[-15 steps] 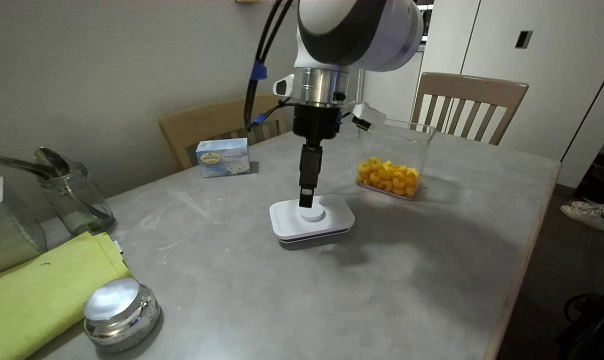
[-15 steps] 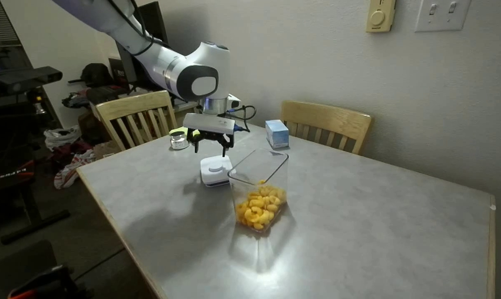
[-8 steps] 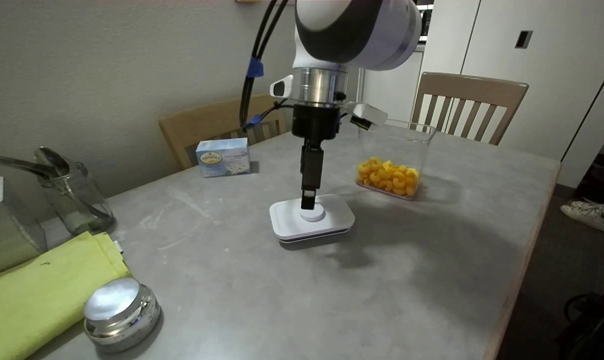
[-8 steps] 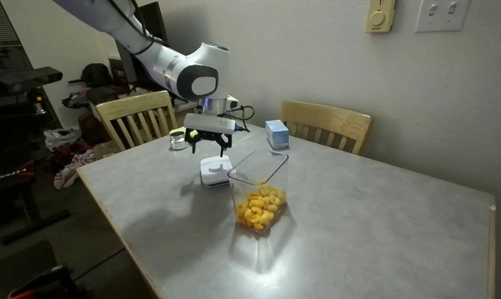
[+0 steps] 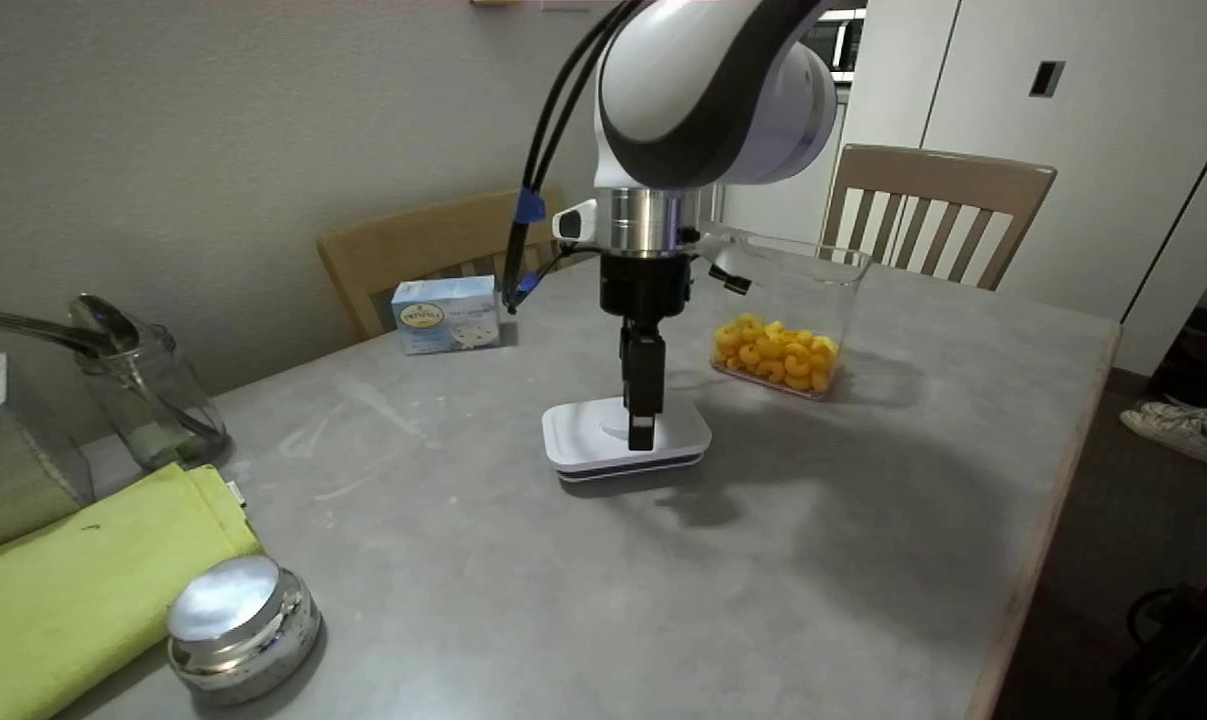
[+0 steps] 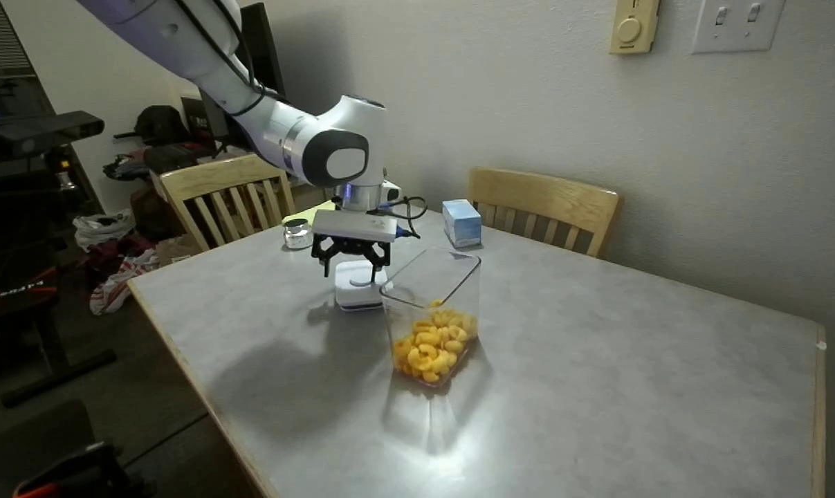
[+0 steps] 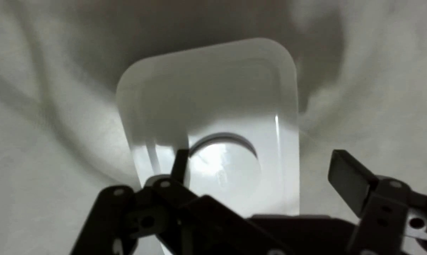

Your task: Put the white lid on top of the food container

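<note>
The white lid lies flat on the table, its raised centre facing up. It also shows in an exterior view and in the wrist view. My gripper points down over the lid and is open with nothing between its fingers. In the wrist view the gripper has its left finger at the left edge of the raised centre and its right finger beyond the lid's right edge. I cannot tell whether a finger touches the lid. The clear food container stands upright and uncovered, with yellow pieces inside.
A light blue tea box stands near the wall. A round metal tin, a yellow cloth and a glass jar with spoons are at the table's side. The food container stands close to the lid. Chairs surround the table.
My gripper has come down lower over the lid and shifted slightly to one side. It stays open. The container has not moved.
</note>
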Motion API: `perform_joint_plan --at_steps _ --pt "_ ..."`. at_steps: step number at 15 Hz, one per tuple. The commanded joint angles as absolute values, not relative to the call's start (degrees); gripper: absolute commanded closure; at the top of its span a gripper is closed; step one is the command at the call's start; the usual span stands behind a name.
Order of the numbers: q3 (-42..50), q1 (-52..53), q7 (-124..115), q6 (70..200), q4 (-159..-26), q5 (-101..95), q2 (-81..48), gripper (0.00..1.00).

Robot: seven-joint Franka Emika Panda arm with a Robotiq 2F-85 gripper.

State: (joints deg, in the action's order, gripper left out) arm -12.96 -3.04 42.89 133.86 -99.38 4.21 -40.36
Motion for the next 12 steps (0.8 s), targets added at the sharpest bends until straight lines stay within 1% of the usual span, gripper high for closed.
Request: perform_joint_plan --at_steps 1,12 --pt "-10.8 -1.6 41.2 132.6 -97.2 1.2 -41.9 0.00" --pt "-9.9 -0.8 39.4 132.4 -93.1 -3.5 -43.8 0.00"
